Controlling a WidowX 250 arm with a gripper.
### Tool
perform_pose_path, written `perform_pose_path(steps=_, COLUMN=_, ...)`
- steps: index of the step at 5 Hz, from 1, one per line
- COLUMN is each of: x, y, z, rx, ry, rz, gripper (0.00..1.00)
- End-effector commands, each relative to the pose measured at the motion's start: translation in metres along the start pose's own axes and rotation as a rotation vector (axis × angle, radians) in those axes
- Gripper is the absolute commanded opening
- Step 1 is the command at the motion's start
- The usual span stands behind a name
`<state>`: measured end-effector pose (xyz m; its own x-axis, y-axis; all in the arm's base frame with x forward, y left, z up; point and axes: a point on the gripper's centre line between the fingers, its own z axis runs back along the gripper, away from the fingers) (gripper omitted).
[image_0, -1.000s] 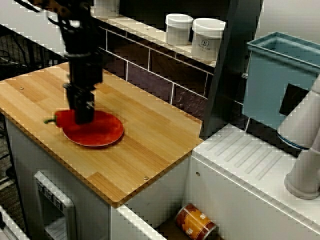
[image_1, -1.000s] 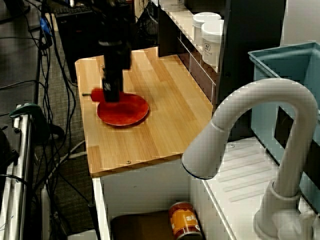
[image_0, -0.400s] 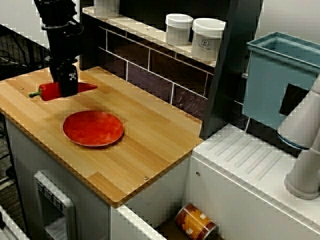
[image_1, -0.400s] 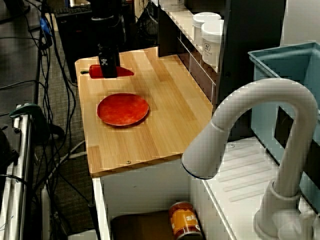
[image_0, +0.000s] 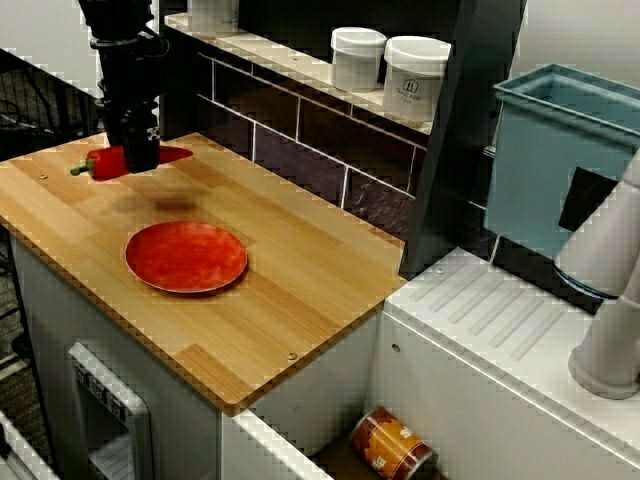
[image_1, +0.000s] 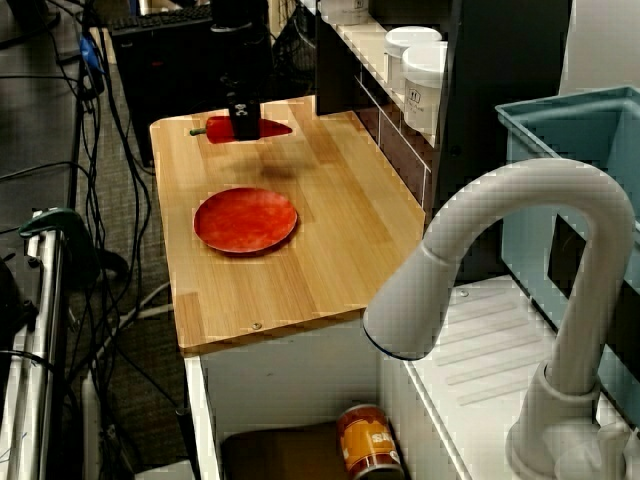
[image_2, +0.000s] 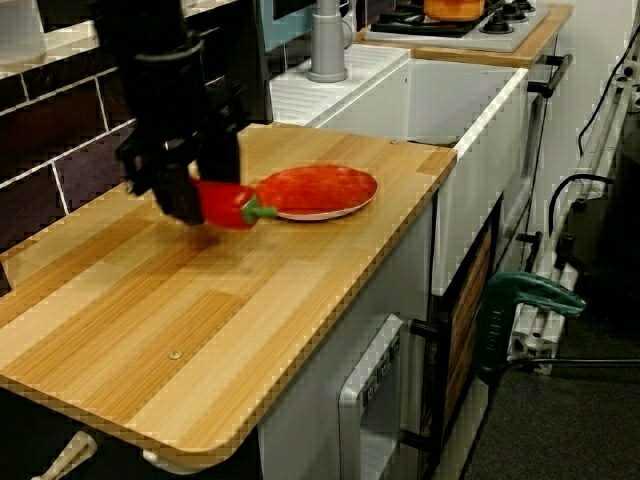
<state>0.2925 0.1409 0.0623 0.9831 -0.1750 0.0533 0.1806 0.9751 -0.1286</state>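
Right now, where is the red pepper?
In the view from above, the red pepper hangs in the shut gripper over the wooden counter's back corner on the picture's left, apart from the red plate nearer the front.

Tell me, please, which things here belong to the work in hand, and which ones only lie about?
In hand:
- gripper, shut on the pepper
- red pepper, held above the wooden counter

Lying about:
- red plate, empty
- white jars on the shelf
- can in the sink
- faucet
- blue bin
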Motion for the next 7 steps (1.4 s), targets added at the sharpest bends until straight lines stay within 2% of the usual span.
perform_pose_path(steps=1, x=0.006, y=0.039, z=0.012, rx=0.037, ry=0.004, rz=0.042, gripper=0.00)
perform_pose_path(steps=2, x=0.008, y=0.040, z=0.012, rx=0.051, ry=0.014, rz=0.039, gripper=0.00)
perform_pose_path(steps=3, x=0.006, y=0.039, z=0.012, rx=0.046, ry=0.026, rz=0.049, gripper=0.42)
perform_pose_path(steps=4, x=0.007, y=0.031, z=0.009, rx=0.011, ry=0.027, rz=0.056, gripper=1.00)
perform_pose_path(steps=7, x=0.008, y=0.022, z=0.007, rx=-0.028, ry=0.027, rz=0.044, gripper=1.00)
